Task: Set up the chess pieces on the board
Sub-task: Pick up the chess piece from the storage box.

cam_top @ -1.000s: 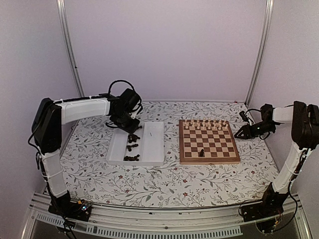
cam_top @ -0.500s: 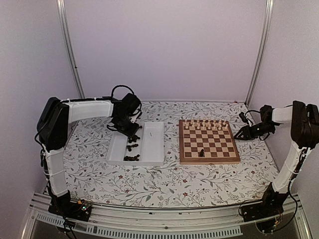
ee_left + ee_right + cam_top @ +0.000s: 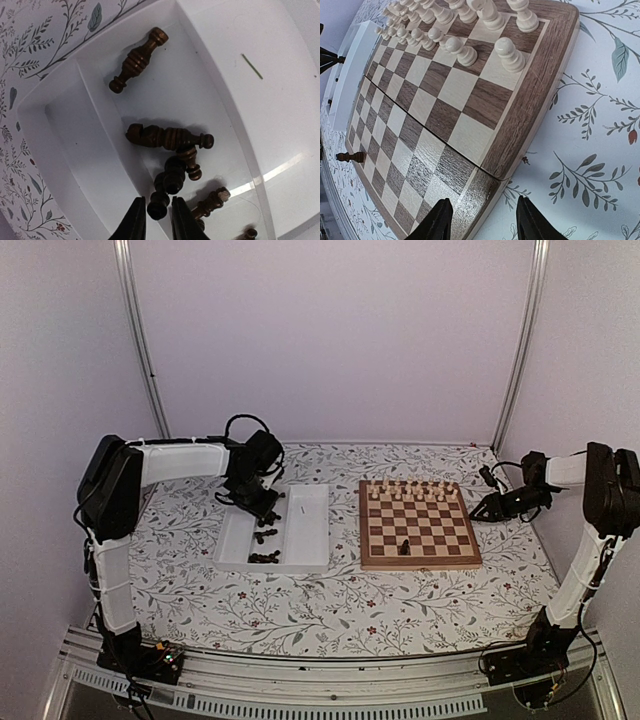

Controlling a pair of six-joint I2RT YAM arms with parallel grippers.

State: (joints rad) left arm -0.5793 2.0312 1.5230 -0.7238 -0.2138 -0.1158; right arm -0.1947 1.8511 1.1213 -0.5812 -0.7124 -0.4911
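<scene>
So the tray (image 3: 305, 530) sits on the table (image 3: 330, 610), just left of the board (image 3: 418, 525). A bunch of pieces (image 3: 167, 137) lie in the tray's middle compartment, with one apart toward its far end. A single piece (image 3: 403, 547) is on the board near the front edge, and the other set (image 3: 410, 490) lines the two back rows.

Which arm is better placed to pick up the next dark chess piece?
Left. The left gripper is down in the white tray, straddling a dark chess piece. The right gripper hangs open beside the board, at its right edge, far from the tray's pieces.
</scene>
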